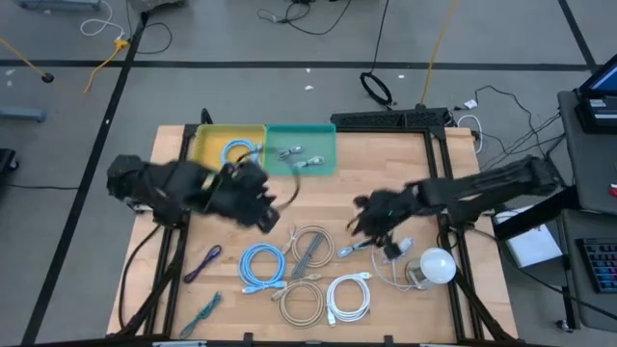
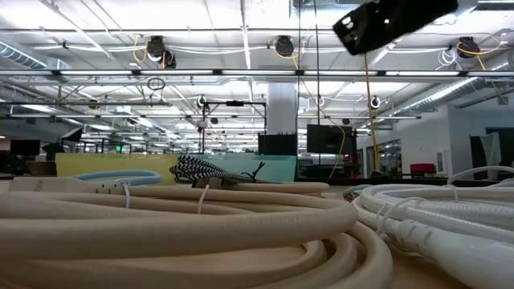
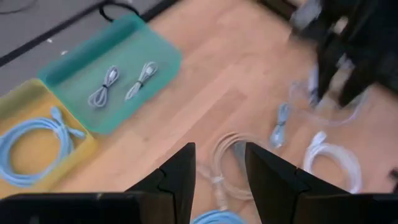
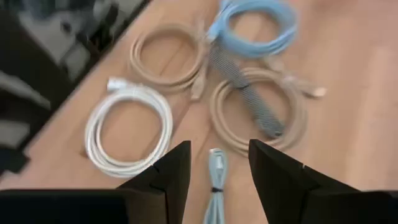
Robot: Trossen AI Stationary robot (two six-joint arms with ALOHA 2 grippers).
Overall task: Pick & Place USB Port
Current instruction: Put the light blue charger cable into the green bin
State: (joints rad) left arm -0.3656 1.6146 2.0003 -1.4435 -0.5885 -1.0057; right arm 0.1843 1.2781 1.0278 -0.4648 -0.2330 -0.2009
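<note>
The high view was taken from overhead, straight down on the whole wooden table [image 1: 386, 183] and surrounding floor. The low view was set at tabletop height, very close behind a beige cable coil [image 2: 161, 233], facing level into the room. The left wrist view was angled down onto the green tray [image 3: 118, 68] and yellow tray [image 3: 25, 106], also seen from overhead. The right wrist view was held close above the white cable coil [image 4: 127, 130], shared with the high view.

The wooden bench [image 1: 386, 178] carried a yellow tray [image 1: 214, 141] and a green tray [image 1: 323, 145] side by side at its far edge. Coiled cables lay toward the near edge: a blue coil [image 1: 262, 265], two beige coils [image 1: 302, 301], a white coil [image 1: 349, 297]. A white bulb-like object [image 1: 436, 263] sat near the right edge.
</note>
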